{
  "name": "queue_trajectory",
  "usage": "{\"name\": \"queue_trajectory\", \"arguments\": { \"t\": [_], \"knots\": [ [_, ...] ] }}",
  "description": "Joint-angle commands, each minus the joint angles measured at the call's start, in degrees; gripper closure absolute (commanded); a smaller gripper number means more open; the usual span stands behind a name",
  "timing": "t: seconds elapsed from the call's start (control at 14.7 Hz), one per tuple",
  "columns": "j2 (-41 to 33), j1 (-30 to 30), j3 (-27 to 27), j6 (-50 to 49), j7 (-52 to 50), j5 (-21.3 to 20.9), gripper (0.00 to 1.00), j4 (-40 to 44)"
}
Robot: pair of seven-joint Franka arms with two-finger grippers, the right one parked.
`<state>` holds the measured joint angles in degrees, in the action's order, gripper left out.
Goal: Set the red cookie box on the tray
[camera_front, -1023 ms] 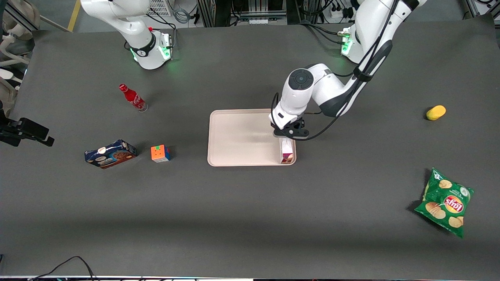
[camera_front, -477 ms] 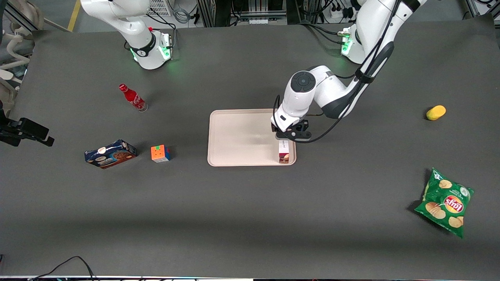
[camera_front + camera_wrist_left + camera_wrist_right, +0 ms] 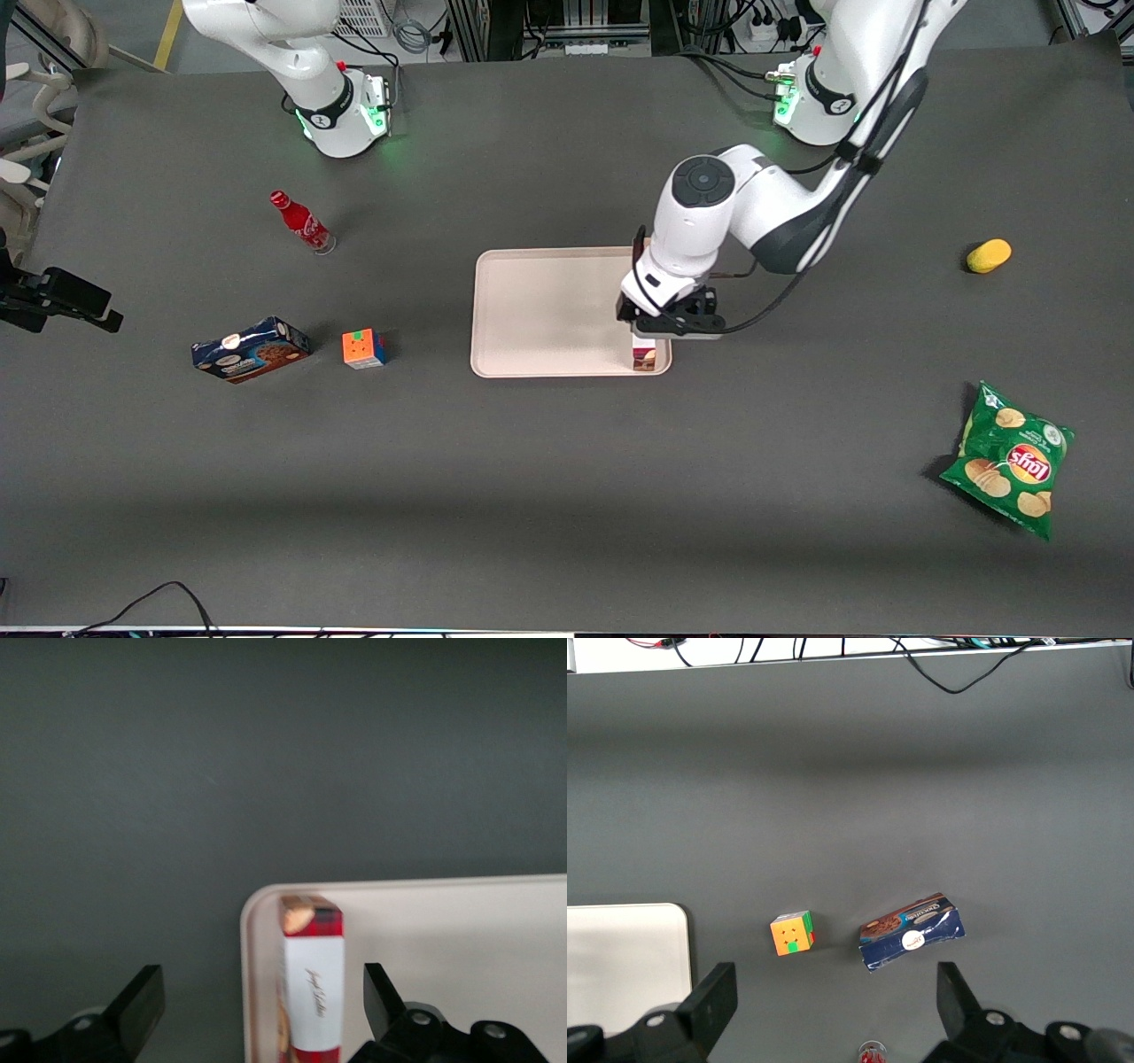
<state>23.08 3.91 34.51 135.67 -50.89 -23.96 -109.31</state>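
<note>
Lying on the tray [image 3: 540, 310], the red cookie box [image 3: 645, 355] rests along the tray's edge toward the working arm's end of the table, its cookie-picture end close to the rounded corner nearest the front camera. The gripper [image 3: 666, 326] hovers right above the box, covering most of its length in the front view. From the left wrist view the box [image 3: 312, 988] shows its white label panel facing up with dark-red plaid at the ends, lying just beside the tray's low rim [image 3: 252, 992]. The two black fingers [image 3: 133, 1005] stand spread wide, one on each side of the box and clear of it, so the carton is released (nothing is pinched between them).

Toward the parked arm's end of the table sit a multicoloured puzzle cube [image 3: 363, 348] and, just beside it, a blue cookie box [image 3: 250, 349]; a red soda bottle [image 3: 301, 221] stands farther from the front camera than both. Toward the working arm's end lie a green chip bag [image 3: 1008, 459] and, farther from the front camera, a small yellow object [image 3: 988, 255].
</note>
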Motion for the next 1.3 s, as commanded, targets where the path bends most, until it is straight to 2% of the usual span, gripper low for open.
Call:
{"name": "queue_trajectory", "arguments": {
  "t": [0.0,0.27,0.41,0.55,0.89,1.23],
  "knots": [
    [-2.9,-2.1,-1.6,-12.0,11.3,5.4,0.00,9.3],
    [-6.4,-2.9,-8.9,-27.5,27.0,12.7,0.00,20.4],
    [-10.2,-3.6,-14.2,-31.9,37.5,14.6,0.00,22.2],
    [-14.3,-4.6,-18.7,-36.0,45.8,18.5,0.00,23.2],
    [-16.5,-4.9,-25.4,-49.3,46.9,19.3,0.00,32.0],
    [-16.6,-5.5,-27.0,-49.9,47.3,20.9,0.00,32.4]
  ]
}}
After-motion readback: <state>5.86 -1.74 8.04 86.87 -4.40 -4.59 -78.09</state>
